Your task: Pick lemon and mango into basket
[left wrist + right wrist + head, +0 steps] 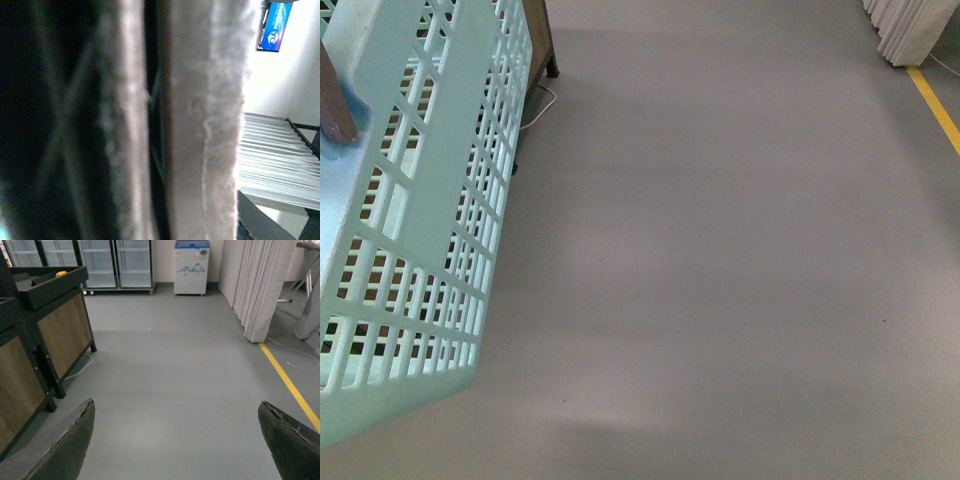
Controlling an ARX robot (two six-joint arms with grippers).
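Note:
The light turquoise basket [420,230] hangs at the left of the front view, tilted, with a brown handle end [335,110] at its rim. My left gripper is shut on the basket; the left wrist view is filled by blurred brown handle bars [205,130], and the fingers do not show. My right gripper [175,440] is open and empty, its dark fingertips [75,440] wide apart above bare grey floor. A small yellow-orange fruit [61,274] lies in the top tray of a dark stand; I cannot tell whether it is the lemon. The mango is out of view.
Dark wooden-panelled display stands [60,325] line one side, with a white cable [80,370] on the floor beneath. Glass-door fridges [115,262] and a white chest freezer [191,265] stand at the far wall. White curtains [255,285] and a yellow floor line [287,382] run opposite.

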